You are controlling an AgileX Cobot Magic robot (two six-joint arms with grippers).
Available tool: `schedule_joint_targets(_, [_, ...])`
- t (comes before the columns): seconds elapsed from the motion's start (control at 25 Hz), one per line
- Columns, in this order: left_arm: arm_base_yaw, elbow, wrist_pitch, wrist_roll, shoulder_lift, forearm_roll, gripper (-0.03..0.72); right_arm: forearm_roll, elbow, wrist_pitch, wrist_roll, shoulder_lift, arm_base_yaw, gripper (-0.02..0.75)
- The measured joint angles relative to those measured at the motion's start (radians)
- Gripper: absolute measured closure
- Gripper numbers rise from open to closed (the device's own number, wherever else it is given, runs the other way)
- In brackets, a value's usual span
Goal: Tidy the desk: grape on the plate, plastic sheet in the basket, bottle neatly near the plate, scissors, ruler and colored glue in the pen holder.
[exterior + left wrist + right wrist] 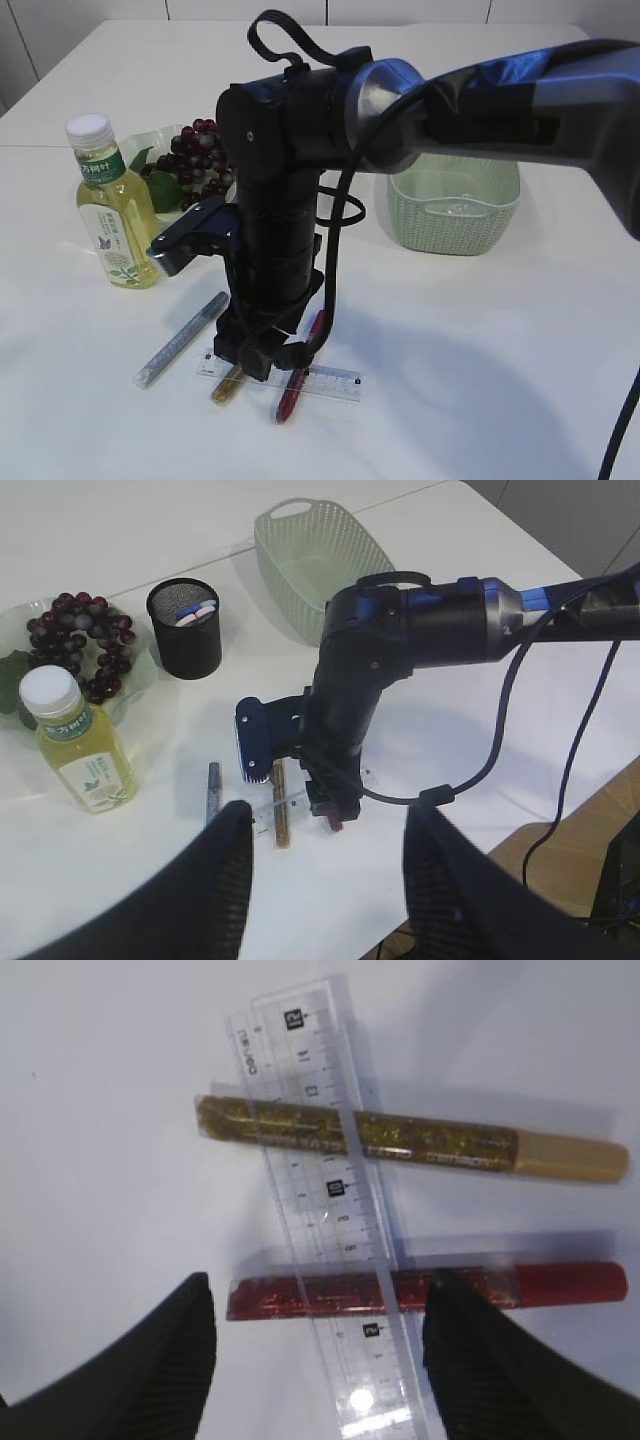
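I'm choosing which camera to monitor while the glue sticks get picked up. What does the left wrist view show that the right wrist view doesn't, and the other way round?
Only the left wrist view shows the pen holder, basket, grapes on the plate, bottle, silver glue stick and the right arm's body.

Only the right wrist view shows the ruler's printed scale and the open right jaws straddling the ruler.

Both show the clear ruler lying across the gold glue stick and the red glue stick.

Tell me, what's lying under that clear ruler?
Under the ruler lie two glitter glue sticks, a gold one and a red one, crosswise. They show through the clear plastic, so nothing is really hidden; below is the white table.
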Motion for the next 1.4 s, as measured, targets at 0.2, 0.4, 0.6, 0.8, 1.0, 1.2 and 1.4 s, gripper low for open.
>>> schedule_joint_targets(0.2, [0.000,0.000,0.000,0.000,0.000,0.000,0.325,0.000,0.000,-0.044,-0.003,0.009,0.000,0.223])
schedule_joint_targets(0.4, [0.000,0.000,0.000,0.000,0.000,0.000,0.325,0.000,0.000,-0.053,-0.007,0.027,0.000,0.222])
schedule_joint_targets(0.6, [0.000,0.000,0.000,0.000,0.000,0.000,0.326,0.000,0.000,-0.067,-0.007,0.067,0.000,0.221])
schedule_joint_targets(0.8, [0.000,0.000,0.000,0.000,0.000,0.000,0.325,0.002,0.000,-0.078,-0.007,0.090,0.000,0.221])
schedule_joint_targets(1.0, [0.000,0.000,0.000,0.000,0.000,0.000,0.325,0.002,0.000,-0.092,-0.011,0.090,0.000,0.220])
schedule_joint_targets(1.2, [0.000,0.000,0.000,0.000,0.000,0.000,0.326,0.002,0.000,-0.098,-0.014,0.091,0.000,0.220])
schedule_joint_targets(1.4, [0.000,0.000,0.000,0.000,0.000,0.000,0.326,0.002,0.000,-0.100,-0.016,0.101,0.000,0.218])
